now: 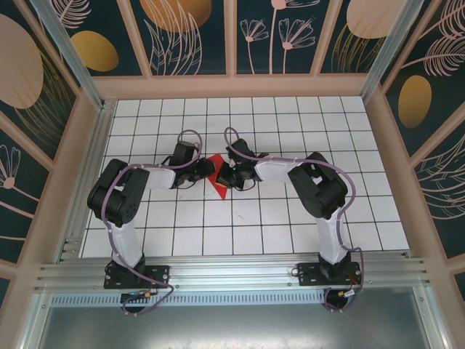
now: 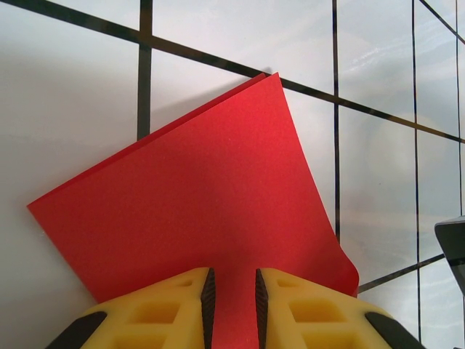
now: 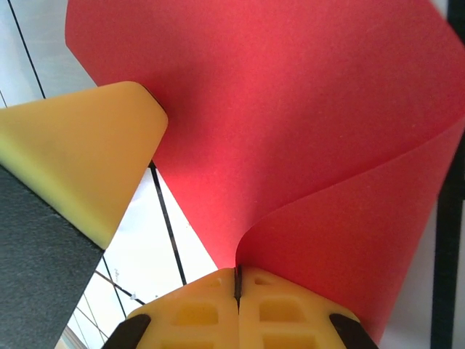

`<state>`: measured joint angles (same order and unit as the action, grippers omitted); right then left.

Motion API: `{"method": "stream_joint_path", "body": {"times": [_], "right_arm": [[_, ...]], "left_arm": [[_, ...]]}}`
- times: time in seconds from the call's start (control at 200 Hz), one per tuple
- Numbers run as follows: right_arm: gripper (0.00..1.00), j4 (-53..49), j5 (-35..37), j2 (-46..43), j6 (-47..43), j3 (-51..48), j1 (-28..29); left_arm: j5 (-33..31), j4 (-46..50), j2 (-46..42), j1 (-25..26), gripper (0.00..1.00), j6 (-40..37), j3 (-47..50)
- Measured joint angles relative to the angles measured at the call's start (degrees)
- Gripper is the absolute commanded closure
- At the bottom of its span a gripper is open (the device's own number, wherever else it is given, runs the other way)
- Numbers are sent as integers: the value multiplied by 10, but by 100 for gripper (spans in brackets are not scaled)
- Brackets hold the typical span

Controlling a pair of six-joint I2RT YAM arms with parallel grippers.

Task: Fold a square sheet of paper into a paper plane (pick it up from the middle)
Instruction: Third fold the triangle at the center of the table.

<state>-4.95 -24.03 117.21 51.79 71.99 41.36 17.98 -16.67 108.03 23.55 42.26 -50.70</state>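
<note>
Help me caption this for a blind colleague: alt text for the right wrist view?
The shut right gripper pinches a red paper sheet that curls up above it. The left gripper's yellow finger meets the sheet at left, over a white gridded table.

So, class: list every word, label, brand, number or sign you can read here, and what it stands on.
None can be read. The square sheet of paper is plain red, the left gripper and right gripper are unmarked yellow, the table has only black grid lines, and the wall panels show plant drawings, no lettering.
</note>
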Motion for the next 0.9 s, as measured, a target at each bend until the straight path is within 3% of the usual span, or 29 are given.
{"method": "stream_joint_path", "body": {"times": [0.706,0.901], "right_arm": [[95,1,-14,8,-3,0,0],[87,1,-14,10,-4,0,0]], "left_arm": [[6,2,4,0,75,-1,-5],[7,3,4,0,75,-2,-5]]}}
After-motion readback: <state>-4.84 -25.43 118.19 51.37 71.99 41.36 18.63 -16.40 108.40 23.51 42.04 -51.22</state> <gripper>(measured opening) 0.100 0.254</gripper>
